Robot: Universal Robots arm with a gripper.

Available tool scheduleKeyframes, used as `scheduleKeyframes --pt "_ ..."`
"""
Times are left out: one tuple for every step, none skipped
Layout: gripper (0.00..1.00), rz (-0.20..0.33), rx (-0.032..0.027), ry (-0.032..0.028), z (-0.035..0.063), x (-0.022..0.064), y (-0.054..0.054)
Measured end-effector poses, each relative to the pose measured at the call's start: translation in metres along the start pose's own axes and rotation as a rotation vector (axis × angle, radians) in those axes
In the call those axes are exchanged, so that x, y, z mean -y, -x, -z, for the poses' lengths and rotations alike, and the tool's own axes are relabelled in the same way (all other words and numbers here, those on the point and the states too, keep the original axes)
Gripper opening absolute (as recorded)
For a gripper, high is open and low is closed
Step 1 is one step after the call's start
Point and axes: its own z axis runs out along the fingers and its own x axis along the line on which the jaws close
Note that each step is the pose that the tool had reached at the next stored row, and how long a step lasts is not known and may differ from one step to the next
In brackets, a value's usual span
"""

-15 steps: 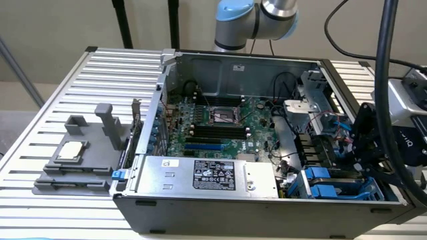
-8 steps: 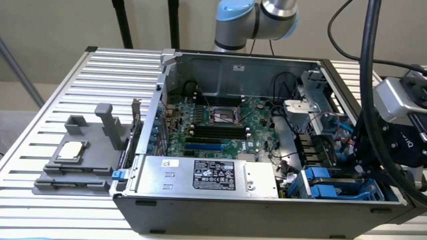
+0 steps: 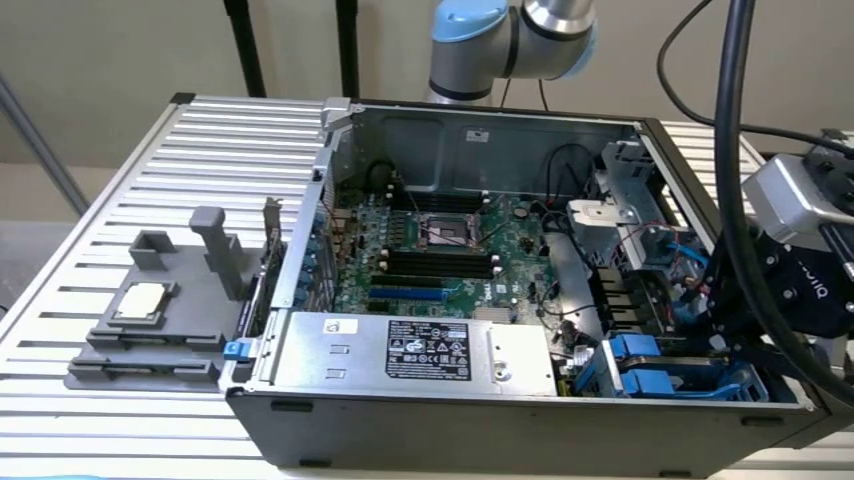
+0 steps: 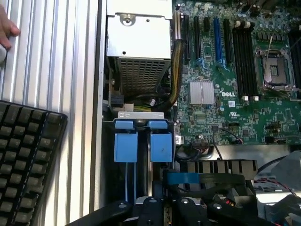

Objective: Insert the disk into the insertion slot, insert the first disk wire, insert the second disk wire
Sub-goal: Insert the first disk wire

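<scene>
The insertion slot is the grey drive cage with bright blue tabs in the open computer case's front corner, on the exterior view's right. In the wrist view its two blue tabs stand side by side, with thin blue rails running from them towards my gripper. My black gripper hangs over the case's edge just above and beside the cage. A blue strip lies across black parts close to the gripper; I cannot tell whether it is a wire or a carrier edge. The disk's silver face and white label are hidden.
A silver power-supply box with a black label sits beside the cage. The green board covers the case floor. Outside the case lie a black keyboard, a person's hand, and a grey fixture on the ribbed table.
</scene>
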Motion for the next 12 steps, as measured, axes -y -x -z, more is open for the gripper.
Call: scheduleKeyframes --pt "0.17 0.000 -0.0010 0.0009 -0.0002 0.0004 0.0001" --pt "0.17 0.000 -0.0024 0.0016 -0.0004 0.0010 0.0006" --pt "0.17 -0.001 -0.0050 0.0019 -0.0005 0.0017 0.0017" --pt "0.17 -0.002 -0.0082 0.0023 -0.0005 0.0026 0.0029" --pt "0.17 -0.002 -0.0113 0.0026 -0.0006 0.0034 0.0040" --pt "0.17 -0.003 -0.0145 0.0031 -0.0006 0.0042 0.0051" --pt "0.17 -0.003 -0.0176 0.0036 -0.0007 0.0050 0.0062" --pt "0.17 -0.004 -0.0206 0.0040 -0.0009 0.0055 0.0070" --pt "0.17 -0.004 -0.0229 0.0041 -0.0011 0.0059 0.0076" --pt "0.17 -0.005 -0.0245 0.0044 -0.0015 0.0059 0.0078" --pt "0.17 -0.005 -0.0255 0.0048 -0.0017 0.0059 0.0079" --pt "0.17 -0.005 -0.0269 0.0052 -0.0018 0.0059 0.0082"
